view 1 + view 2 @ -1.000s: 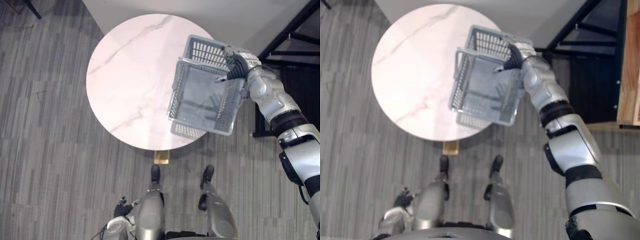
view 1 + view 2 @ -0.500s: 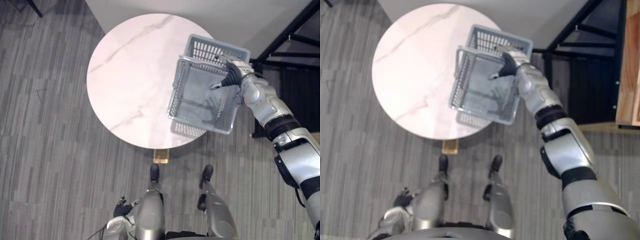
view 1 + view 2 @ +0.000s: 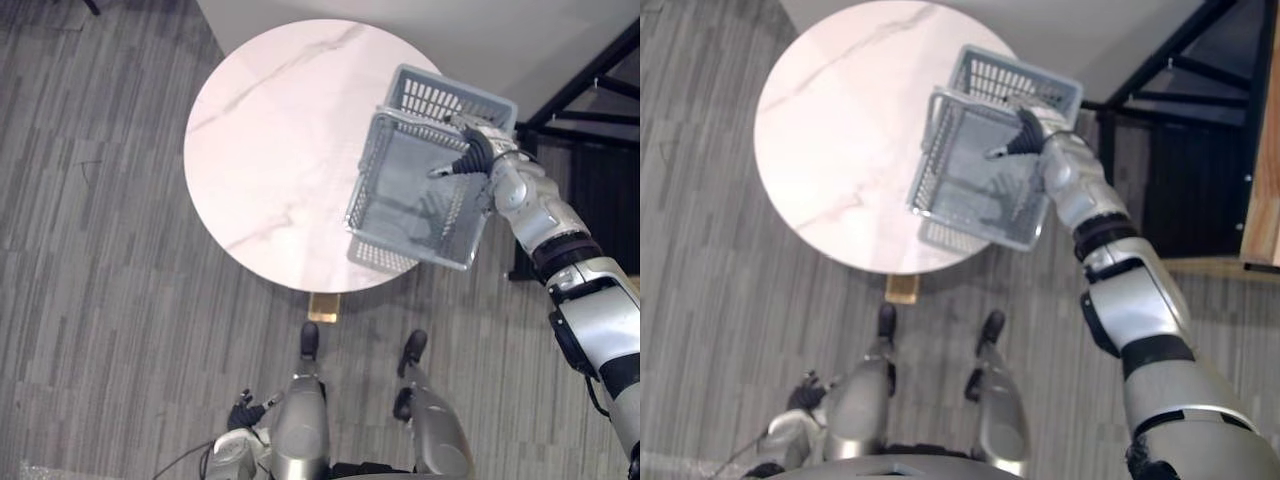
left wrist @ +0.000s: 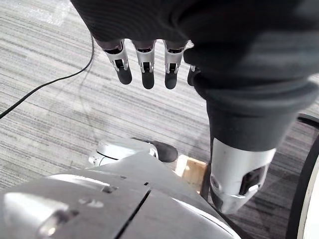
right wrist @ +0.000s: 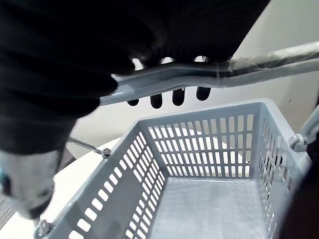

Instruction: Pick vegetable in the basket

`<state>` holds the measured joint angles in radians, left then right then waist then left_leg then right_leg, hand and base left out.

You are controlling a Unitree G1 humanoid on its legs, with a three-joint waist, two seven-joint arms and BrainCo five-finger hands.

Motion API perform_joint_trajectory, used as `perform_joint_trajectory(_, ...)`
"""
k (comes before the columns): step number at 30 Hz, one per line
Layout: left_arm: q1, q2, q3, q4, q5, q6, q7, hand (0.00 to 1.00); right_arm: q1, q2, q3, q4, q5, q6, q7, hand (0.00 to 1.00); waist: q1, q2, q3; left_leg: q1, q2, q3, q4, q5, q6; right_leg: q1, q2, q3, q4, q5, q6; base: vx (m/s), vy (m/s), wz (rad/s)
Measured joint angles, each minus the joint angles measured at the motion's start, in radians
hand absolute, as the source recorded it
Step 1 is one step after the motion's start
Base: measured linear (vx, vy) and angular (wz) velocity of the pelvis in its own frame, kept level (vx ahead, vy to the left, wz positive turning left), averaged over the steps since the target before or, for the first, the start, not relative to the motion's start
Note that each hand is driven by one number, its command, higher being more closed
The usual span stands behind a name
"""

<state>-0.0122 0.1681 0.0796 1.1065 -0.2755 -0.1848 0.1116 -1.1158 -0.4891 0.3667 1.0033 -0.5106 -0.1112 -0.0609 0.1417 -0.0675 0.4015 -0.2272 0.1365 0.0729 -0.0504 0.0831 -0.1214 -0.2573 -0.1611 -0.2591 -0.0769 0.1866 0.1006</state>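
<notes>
The basket (image 3: 450, 100) is grey plastic with slotted walls, and it sits at the right side of the scene over the right edge of the table (image 3: 270, 150). It is tilted, with its far wall higher than its near wall. Part of it reaches past the table rim over the floor (image 3: 100, 250). The pictures do not show whether its bottom touches the table top. In the right wrist view, its flat grey bottom shows between the four slotted walls.

The handle (image 5: 199, 74) is a grey bar that crosses above the basket's open top. The right hand (image 3: 478, 152) comes in from the right, with its arm stretched out from the near right. Its fingers (image 5: 156, 101) are spread over the handle, and their dark tips show just under the bar, but the hand is not yet closed on the handle.

The table is round, with a pale marbled top. A small tan block (image 3: 322, 306) lies on the floor just under its near edge. The floor is grey striped planking. A black frame (image 3: 590, 80) stands to the right of the basket, and a white wall (image 3: 500, 40) runs behind the table on the far side.

The left hand (image 3: 245, 410) hangs low at the near left, well apart from the table and the basket. In its own wrist view, its fingers (image 4: 144, 64) point down at the floor, straight and side by side, curled around nothing.
</notes>
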Motion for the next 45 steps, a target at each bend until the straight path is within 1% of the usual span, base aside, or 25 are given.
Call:
perform_joint_trajectory(1, -0.001, 0.002, -0.006, 0.0, 0.0, 0.0, 0.0, 0.0, 0.0, -0.001, -0.016, 0.011, 0.0, 0.002, -0.006, 1.0, 0.0, 0.0, 0.0, -0.002, 0.0, -0.005, -0.006, 0.006, -0.001, -0.001, 0.0, -0.006, 0.0, 0.0, 0.0, 0.01, 0.003, 0.13)
perform_joint_trajectory(3, -0.002, 0.003, -0.015, -0.001, 0.0, -0.001, 0.002, 0.0, -0.001, -0.001, -0.043, 0.033, 0.0, 0.003, -0.02, 1.0, 0.002, 0.0, 0.0, -0.002, 0.0, -0.009, -0.018, 0.014, -0.002, -0.003, 0.0, -0.011, 0.0, 0.0, 0.0, 0.01, 0.004, 0.09)
perform_joint_trajectory(8, -0.003, 0.011, -0.038, -0.003, -0.018, -0.001, 0.004, 0.0, -0.004, -0.003, -0.093, 0.069, -0.001, 0.014, -0.028, 1.0, 0.003, 0.0, 0.0, -0.009, -0.001, -0.018, -0.018, 0.017, -0.001, -0.007, -0.001, -0.017, 0.0, 0.0, 0.0, 0.02, 0.009, 0.04)
perform_joint_trajectory(11, -0.003, 0.013, -0.045, -0.003, -0.018, -0.001, 0.005, 0.0, -0.004, -0.004, -0.095, 0.073, -0.001, 0.016, -0.043, 1.0, 0.003, 0.0, 0.0, -0.013, -0.001, -0.018, -0.018, 0.018, -0.002, -0.011, -0.001, -0.017, 0.0, 0.0, 0.0, 0.0, 0.0, 0.0)
perform_joint_trajectory(17, -0.005, 0.014, -0.05, -0.004, -0.018, -0.001, 0.008, 0.0, -0.005, -0.004, -0.094, 0.073, -0.003, 0.016, -0.044, 1.0, 0.004, 0.001, 0.001, -0.014, -0.002, -0.018, -0.018, 0.018, -0.002, -0.012, -0.002, -0.017, 0.0, 0.0, 0.0, 0.0, 0.0, 0.0)
perform_joint_trajectory(21, -0.006, 0.014, -0.054, -0.004, -0.017, -0.001, 0.015, 0.0, -0.005, -0.003, -0.064, 0.074, -0.039, 0.016, -0.038, 1.0, 0.006, 0.002, 0.001, -0.014, -0.002, -0.02, -0.016, 0.018, -0.002, -0.009, -0.002, -0.018, 0.0, 0.0, 0.0, 0.0, 0.001, 0.01)
perform_joint_trajectory(23, -0.006, 0.014, -0.054, -0.004, -0.016, 0.0, 0.019, 0.0, -0.005, -0.004, -0.042, 0.074, -0.04, 0.016, -0.036, 1.0, 0.005, 0.002, 0.0, -0.01, -0.002, -0.026, -0.014, 0.019, -0.002, 0.003, -0.001, -0.026, -0.008, 0.0, 0.001, 0.02, 0.003, 0.09)
perform_joint_trajectory(27, -0.006, 0.014, -0.053, -0.011, -0.002, 0.004, 0.021, 0.0, -0.005, -0.005, 0.042, 0.062, -0.042, 0.011, -0.002, 1.0, 0.009, 0.004, 0.0, 0.013, -0.002, -0.042, -0.014, 0.018, -0.002, 0.045, 0.0, -0.045, -0.024, 0.0, 0.001, 0.03, 0.005, 0.12)
perform_joint_trajectory(30, -0.014, 0.014, -0.047, -0.013, 0.024, 0.019, 0.021, 0.0, 0.006, -0.005, 0.096, 0.002, -0.048, 0.006, 0.024, 1.0, 0.009, 0.005, -0.001, 0.026, -0.003, -0.057, -0.014, 0.018, -0.002, 0.069, 0.0, -0.06, -0.027, 0.0, 0.001, 0.02, 0.009, 0.14)
perform_joint_trajectory(32, -0.018, 0.012, -0.042, -0.012, 0.051, 0.024, 0.021, 0.0, 0.027, -0.006, 0.156, -0.076, -0.079, -0.006, 0.04, 1.0, 0.013, 0.009, -0.007, 0.041, -0.004, -0.057, -0.016, 0.018, -0.002, 0.084, -0.002, -0.06, -0.027, 0.0, 0.001, 0.01, 0.008, 0.02)
perform_joint_trajectory(33, -0.019, 0.011, -0.041, -0.012, 0.056, 0.025, 0.021, 0.0, 0.037, -0.006, 0.17, -0.099, -0.079, -0.008, 0.047, 1.0, 0.013, 0.009, -0.013, 0.041, -0.005, -0.056, -0.016, 0.018, -0.002, 0.084, -0.002, -0.06, -0.027, 0.0, 0.001, 0.0, 0.0, 0.0)
perform_joint_trajectory(35, -0.021, 0.01, -0.032, -0.011, 0.069, 0.038, 0.02, 0.0, 0.091, -0.006, 0.218, -0.186, -0.079, -0.031, 0.069, 1.0, 0.014, 0.007, -0.038, 0.056, -0.005, -0.047, -0.019, 0.018, -0.002, 0.092, -0.002, -0.054, -0.027, 0.0, 0.001, 0.01, 0.018, -0.08)
perform_joint_trajectory(36, -0.021, 0.01, -0.032, -0.011, 0.08, 0.041, 0.02, 0.0, 0.108, -0.006, 0.228, -0.21, -0.079, -0.035, 0.07, 1.0, 0.014, 0.007, -0.047, 0.06, -0.004, -0.042, -0.019, 0.018, -0.002, 0.093, -0.002, -0.049, -0.028, 0.0, 0.001, 0.01, 0.016, -0.21)
perform_joint_trajectory(37, -0.021, 0.008, -0.03, -0.01, 0.098, 0.043, 0.02, 0.0, 0.139, -0.005, 0.242, -0.257, -0.077, -0.048, 0.073, 1.0, 0.013, 0.006, -0.061, 0.076, -0.003, -0.026, -0.026, 0.018, -0.002, 0.097, -0.001, -0.033, -0.028, 0.0, 0.001, 0.01, 0.012, -0.23)
perform_joint_trajectory(38, -0.021, 0.007, -0.026, -0.01, 0.103, 0.043, 0.02, 0.0, 0.152, -0.006, 0.25, -0.282, -0.076, -0.053, 0.074, 1.0, 0.01, 0.006, -0.065, 0.087, -0.003, -0.02, -0.028, 0.018, -0.002, 0.102, -0.001, -0.027, -0.028, 0.0, 0.001, 0.01, 0.017, -0.32)
perform_joint_trajectory(39, -0.018, 0.002, -0.009, -0.007, 0.103, 0.044, 0.02, 0.0, 0.182, -0.007, 0.263, -0.334, -0.074, -0.065, 0.077, 1.0, 0.0, 0.005, -0.084, 0.102, -0.001, -0.007, -0.038, 0.017, -0.002, 0.106, 0.001, -0.015, -0.028, 0.0, 0.002, 0.0, 0.018, -0.33)
perform_joint_trajectory(42, -0.007, -0.008, 0.007, -0.003, 0.141, 0.055, 0.02, 0.0, 0.295, -0.036, 0.284, -0.461, -0.029, -0.092, 0.099, 1.0, -0.014, 0.001, -0.153, 0.12, -0.001, 0.015, -0.038, 0.009, -0.005, 0.108, 0.003, 0.009, -0.028, 0.0, 0.003, 0.0, 0.017, -0.24)
perform_joint_trajectory(45, 0.01, -0.007, 0.019, -0.003, 0.164, 0.062, 0.019, 0.0, 0.384, -0.062, 0.309, -0.535, 0.002, -0.108, 0.117, 1.0, -0.037, -0.01, -0.184, 0.147, -0.001, 0.036, -0.033, -0.009, -0.011, 0.122, 0.003, 0.031, -0.029, -0.004, 0.008, -0.01, 0.015, -0.19)
